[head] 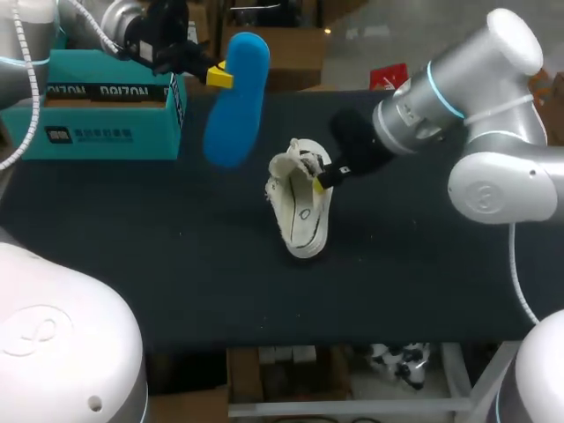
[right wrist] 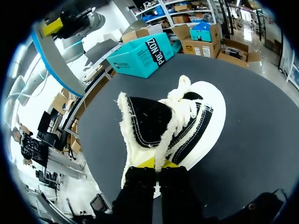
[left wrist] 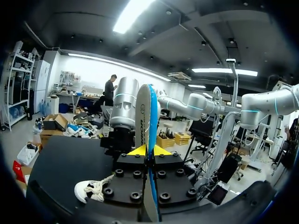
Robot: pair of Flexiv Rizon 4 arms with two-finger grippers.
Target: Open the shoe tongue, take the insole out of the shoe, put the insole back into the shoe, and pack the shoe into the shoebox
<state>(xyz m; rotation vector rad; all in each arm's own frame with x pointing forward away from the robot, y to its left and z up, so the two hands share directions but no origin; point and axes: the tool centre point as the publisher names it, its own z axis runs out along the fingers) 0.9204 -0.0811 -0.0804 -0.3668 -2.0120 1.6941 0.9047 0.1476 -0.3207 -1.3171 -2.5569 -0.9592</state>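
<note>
White cyan-ringed arms (head: 507, 189), black end effectors (head: 322, 181)

From the left wrist you see only a white, laced end of the shoe (left wrist: 93, 190) — the left pincer (left wrist: 148, 150), clamped on the insole (left wrist: 150, 112), hides the rest. At the shoe's collar, fleece is pinched between the right pincer (right wrist: 158, 162) tips.

Setting: robotics lab. Two grey-and-white jointed arms, the left arm (head: 123, 19) and the right arm (head: 458, 79), stand at one dark-topped desk (head: 176, 282). Exposed cable (head: 520, 273) runs below the right arm's links.
</note>
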